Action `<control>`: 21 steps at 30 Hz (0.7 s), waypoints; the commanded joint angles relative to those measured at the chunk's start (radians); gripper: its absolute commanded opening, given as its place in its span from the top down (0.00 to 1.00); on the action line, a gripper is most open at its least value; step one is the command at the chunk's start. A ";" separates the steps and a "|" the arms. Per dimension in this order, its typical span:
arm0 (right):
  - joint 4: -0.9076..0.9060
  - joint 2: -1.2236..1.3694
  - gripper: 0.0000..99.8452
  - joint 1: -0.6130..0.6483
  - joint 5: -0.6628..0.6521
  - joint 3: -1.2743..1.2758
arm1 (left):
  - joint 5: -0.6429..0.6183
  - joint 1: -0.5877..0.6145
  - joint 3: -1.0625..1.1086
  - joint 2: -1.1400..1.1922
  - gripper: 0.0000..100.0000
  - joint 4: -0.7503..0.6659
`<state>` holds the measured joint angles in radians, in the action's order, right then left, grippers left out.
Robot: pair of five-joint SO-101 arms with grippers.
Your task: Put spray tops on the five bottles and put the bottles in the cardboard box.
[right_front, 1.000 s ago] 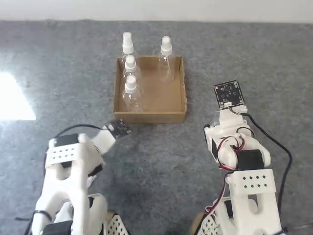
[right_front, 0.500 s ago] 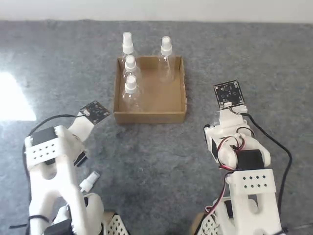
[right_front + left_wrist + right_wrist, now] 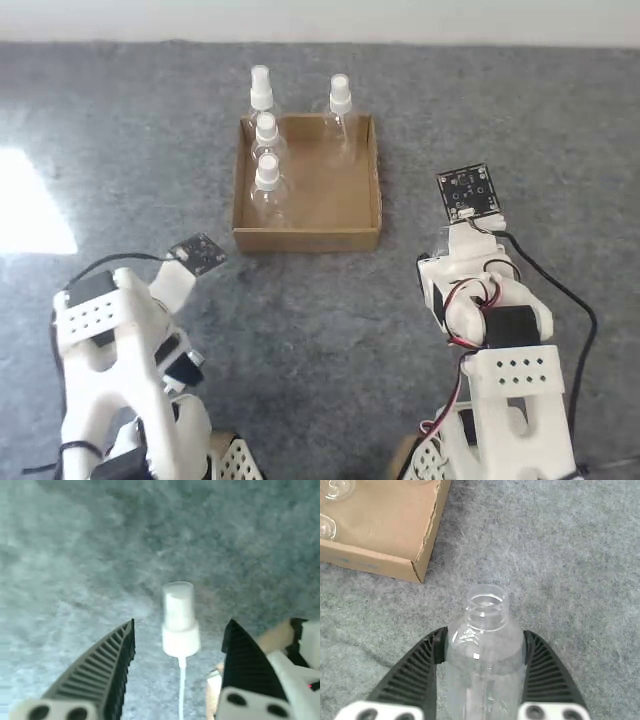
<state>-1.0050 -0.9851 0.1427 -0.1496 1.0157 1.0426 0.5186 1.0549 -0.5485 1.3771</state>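
High view: 4 capped bottles (image 3: 267,190) stand at the cardboard box (image 3: 306,238), 3 plainly inside it, the far-left 1 inside or just behind the rim, I cannot tell which; the left arm (image 3: 110,320) bends low over the grey bench (image 3: 330,330), and the right arm (image 3: 490,330) sits off the box's near-right corner.

Left wrist view: the left pincer (image 3: 180,627) is spread wide, its jaws straddling the spray top (image 3: 179,612), which lies on the bench with its dip tube (image 3: 181,690) trailing toward the wrist; neither jaw touches it; the step in hand looks like picking up this last top; the next move calls for closing on the collar, since the thin tube would likely flex.

Right wrist view: the right pincer (image 3: 484,634) is clenched on the 5th bottle (image 3: 485,665), upright, its neck (image 3: 486,605) open; the box corner is near; threading the tube into that narrow neck will need careful lining-up.
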 commanded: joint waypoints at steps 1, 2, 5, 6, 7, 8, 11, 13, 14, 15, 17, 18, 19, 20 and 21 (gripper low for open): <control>0.024 -0.018 0.91 -0.010 0.006 -0.014 | 0.006 0.021 0.045 -0.014 0.76 -0.043; 0.024 -0.018 0.91 -0.010 0.006 -0.014 | 0.006 0.037 0.061 -0.011 0.77 -0.071; 0.024 -0.018 0.91 -0.010 0.006 -0.014 | 0.008 0.074 0.111 -0.008 0.80 -0.150; 0.024 -0.018 0.91 -0.010 0.006 -0.014 | 0.008 0.086 0.130 -0.008 0.80 -0.173; 0.024 -0.018 0.91 -0.010 0.006 -0.014 | 0.008 0.094 0.143 -0.008 0.81 -0.192; 0.024 -0.018 0.91 -0.010 0.006 -0.014 | 0.008 0.098 0.157 -0.009 0.81 -0.204; 0.024 -0.018 0.91 -0.010 0.006 -0.014 | 0.008 0.100 0.182 -0.014 0.85 -0.219; 0.022 -0.018 0.91 -0.010 0.006 -0.014 | 0.008 0.095 0.183 -0.014 0.89 -0.218; 0.022 -0.018 0.91 -0.010 0.006 -0.014 | 0.008 0.095 0.179 -0.014 0.91 -0.219; 0.022 -0.018 0.91 -0.010 0.006 -0.014 | 0.008 0.095 0.179 -0.014 0.93 -0.219; 0.022 -0.018 0.91 -0.010 0.006 -0.014 | 0.008 0.095 0.177 -0.014 0.96 -0.219; 0.022 -0.018 0.91 -0.010 0.006 -0.014 | 0.008 0.095 0.177 -0.014 0.97 -0.219; 0.022 -0.018 0.91 -0.010 0.006 -0.014 | 0.008 0.095 0.177 -0.014 0.97 -0.221; 0.021 -0.018 0.91 -0.010 0.006 -0.014 | 0.008 0.098 0.173 -0.015 0.97 -0.221; 0.021 -0.018 0.91 -0.010 0.006 -0.014 | 0.005 0.100 0.160 -0.015 0.97 -0.219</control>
<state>-1.0050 -0.9851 0.1427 -0.1496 1.0157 1.0441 0.6107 1.2436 -0.5485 1.1807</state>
